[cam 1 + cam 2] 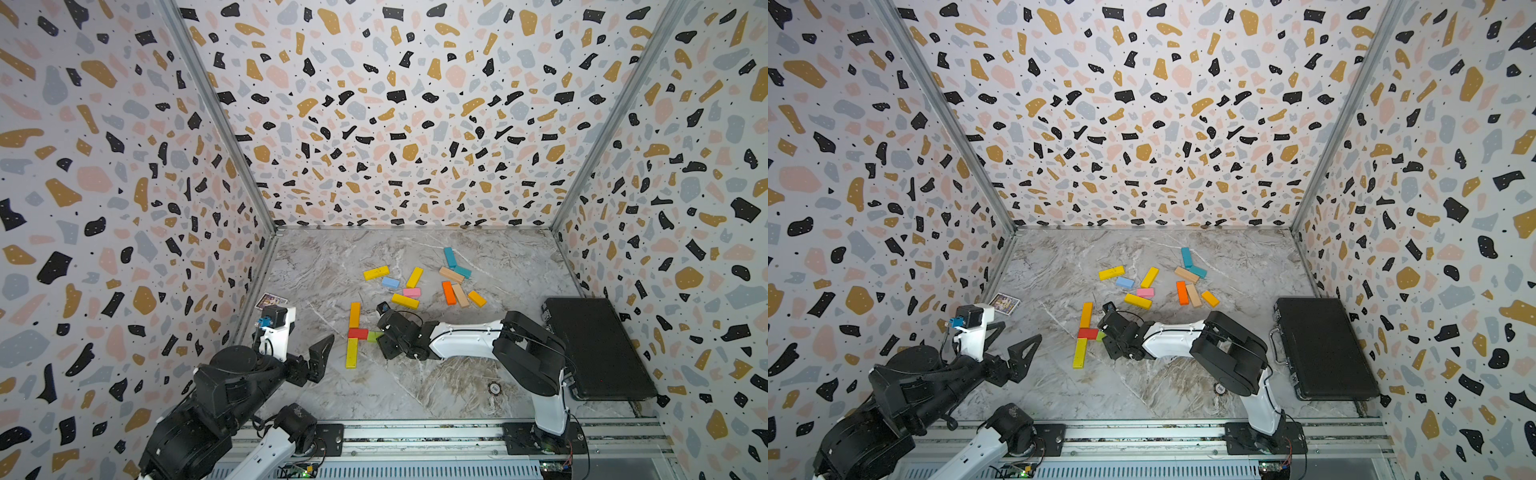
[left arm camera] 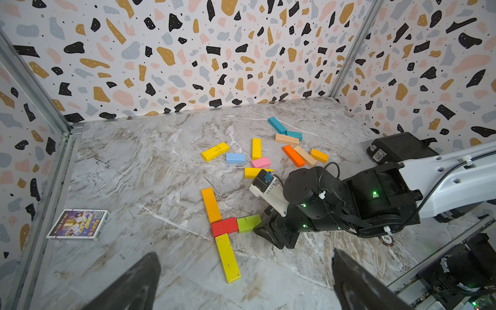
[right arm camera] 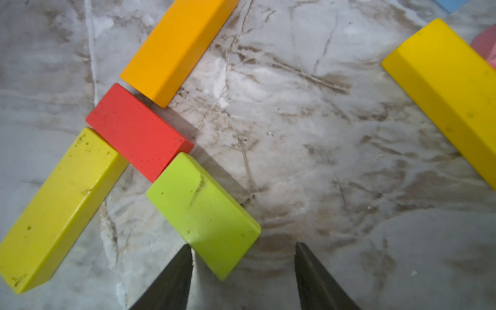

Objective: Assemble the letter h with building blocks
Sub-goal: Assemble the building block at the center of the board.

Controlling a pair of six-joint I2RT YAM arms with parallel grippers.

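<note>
Near the middle of the table an orange block (image 1: pixel 354 314), a red block (image 1: pixel 358 333) and a yellow block (image 1: pixel 352 353) lie in a line. The short red block juts right, and a green block (image 1: pixel 374 336) lies end to end with it. My right gripper (image 3: pixel 243 245) is low at the green block's (image 3: pixel 204 212) free end. It is open: one fingertip (image 3: pixel 185 257) is at the block's corner, the other stands apart. My left gripper (image 1: pixel 1013 338) hovers wide open at the front left, holding nothing. Several loose building blocks lie behind, among them a yellow one (image 1: pixel 405 301) and a pink one (image 1: pixel 411 292).
A black case (image 1: pixel 598 349) lies flat at the right wall. A printed card box (image 1: pixel 271 301) sits by the left wall. A small chip (image 1: pixel 494 388) lies in front of the right arm. Patterned walls close in three sides.
</note>
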